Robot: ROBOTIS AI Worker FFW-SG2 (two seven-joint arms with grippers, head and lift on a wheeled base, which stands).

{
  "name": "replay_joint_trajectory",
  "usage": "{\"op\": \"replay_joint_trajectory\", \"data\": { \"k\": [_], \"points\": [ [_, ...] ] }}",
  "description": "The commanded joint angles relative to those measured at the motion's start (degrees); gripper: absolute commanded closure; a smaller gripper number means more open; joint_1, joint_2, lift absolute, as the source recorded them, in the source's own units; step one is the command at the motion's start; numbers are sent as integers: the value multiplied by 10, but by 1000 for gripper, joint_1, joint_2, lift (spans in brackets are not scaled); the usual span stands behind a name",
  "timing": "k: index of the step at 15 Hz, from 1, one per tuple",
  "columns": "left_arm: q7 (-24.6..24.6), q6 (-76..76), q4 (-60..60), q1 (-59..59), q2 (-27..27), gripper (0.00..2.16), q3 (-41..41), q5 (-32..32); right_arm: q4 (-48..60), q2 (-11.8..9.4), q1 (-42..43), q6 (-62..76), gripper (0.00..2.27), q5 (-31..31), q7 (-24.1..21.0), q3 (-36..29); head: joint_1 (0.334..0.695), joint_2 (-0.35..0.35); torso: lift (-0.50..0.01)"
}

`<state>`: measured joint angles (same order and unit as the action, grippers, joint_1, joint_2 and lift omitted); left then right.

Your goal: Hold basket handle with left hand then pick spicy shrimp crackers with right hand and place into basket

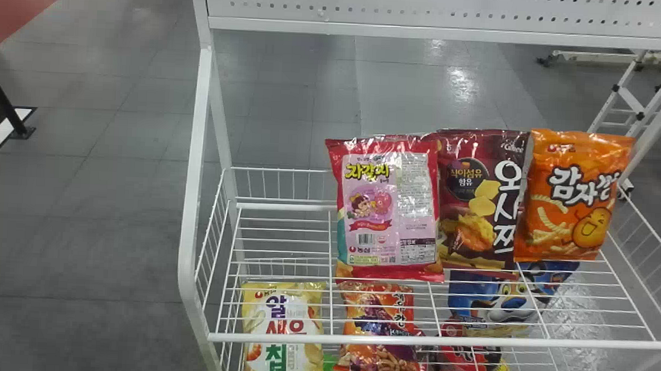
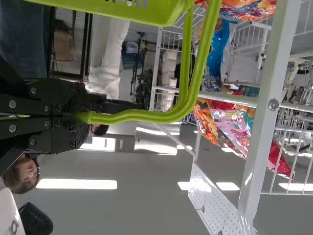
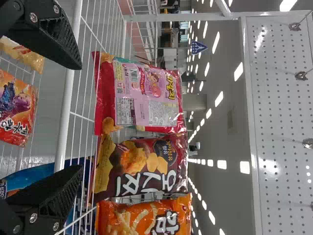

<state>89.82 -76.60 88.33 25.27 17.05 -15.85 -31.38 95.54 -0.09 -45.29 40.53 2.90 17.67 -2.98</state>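
**Handle was held, crackers were unpicked**

The first part of the task looked done: near the rack, the left gripper had its jaws clamped on the handle, with the green basket attached. At the rack's front, the right gripper had its jaws apart with nothing between them.

The crackers, most likely the red-orange bag, lay on the rack's lower tier, beside the yellow bag. Farther up and back, the pink bag, the brown bag and the orange bag leaned in the rack's upper tier. By this judgement, the pick, the lift out of the rack and the placing in the basket were all left to do.
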Motion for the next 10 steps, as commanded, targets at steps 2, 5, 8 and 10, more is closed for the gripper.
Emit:
{"op": "replay_joint_trajectory", "data": {
  "k": [2,5,8,10],
  "points": [
    [7,0,0,0,1,2148,0,0,-1,1,1,-2,87,0,0,1,695,-20,-10],
    [7,0,0,0,1,2148,-1,0,0,1,3,-6,87,0,0,2,695,-19,-10],
    [7,-2,0,0,1,2148,0,0,0,1,6,-9,87,0,7,3,695,-14,-10],
    [7,-2,0,0,1,2148,-1,0,0,1,6,-11,87,0,7,3,695,-8,-10]
  ]
}}
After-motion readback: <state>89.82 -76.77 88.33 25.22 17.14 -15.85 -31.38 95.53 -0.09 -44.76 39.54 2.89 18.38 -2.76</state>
